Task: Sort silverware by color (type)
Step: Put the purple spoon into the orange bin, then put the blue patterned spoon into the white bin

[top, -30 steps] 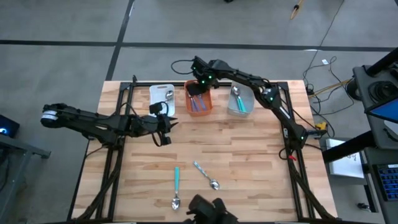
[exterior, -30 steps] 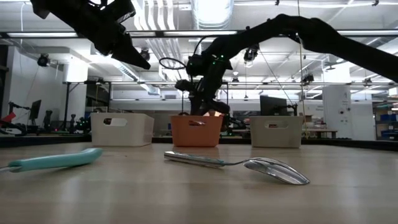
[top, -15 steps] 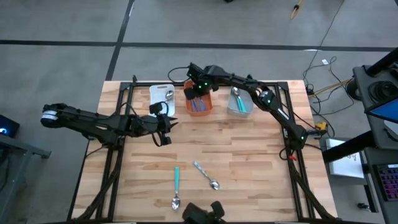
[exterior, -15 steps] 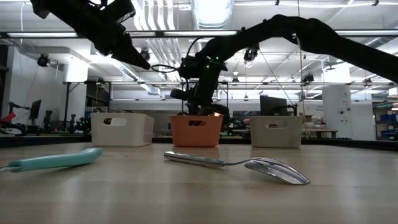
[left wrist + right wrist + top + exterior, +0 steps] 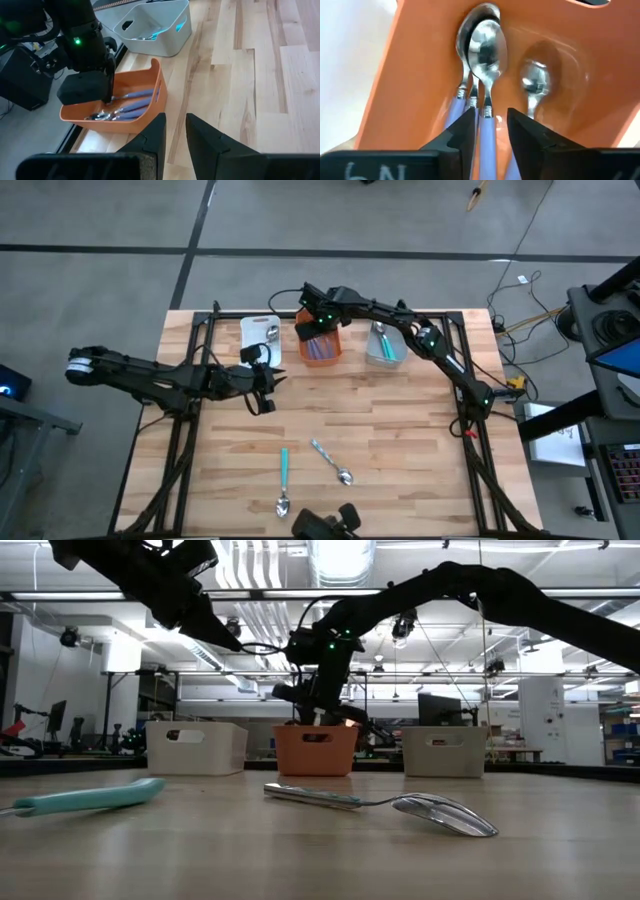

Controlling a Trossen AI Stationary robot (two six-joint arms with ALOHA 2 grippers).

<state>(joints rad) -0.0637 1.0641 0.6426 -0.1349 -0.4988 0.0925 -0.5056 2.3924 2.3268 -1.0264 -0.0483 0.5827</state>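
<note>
**Most spoons binned, two left on the table**

High view: three bins stand in a row at the far edge. The white bin (image 5: 259, 340) on the left shows one spoon, the orange bin (image 5: 320, 344) in the middle holds lavender-handled spoons (image 5: 318, 348), and the grey bin (image 5: 384, 345) on the right holds teal-handled ones. The right gripper (image 5: 312, 322) hangs over the orange bin. The left gripper (image 5: 268, 387) waits just in front of the white bin. Near the front edge lie a teal spoon (image 5: 283, 480) and, just to its right, a pale-handled spoon (image 5: 330, 461), apart from each other.

Low view: those two spoons lie flat on the wood, untouched, with the bins far behind them.

Left wrist view: the left gripper's fingers (image 5: 202, 137) stand slightly apart with nothing between them.

Right wrist view: the right gripper's fingers (image 5: 460, 130) stand apart just above the lavender spoons, one handle showing in the gap; whether they grip it I cannot tell.

By my reading, the sorting is nearly finished: the lavender delivery is ending, and the two front spoons remain to be picked up and binned.
</note>
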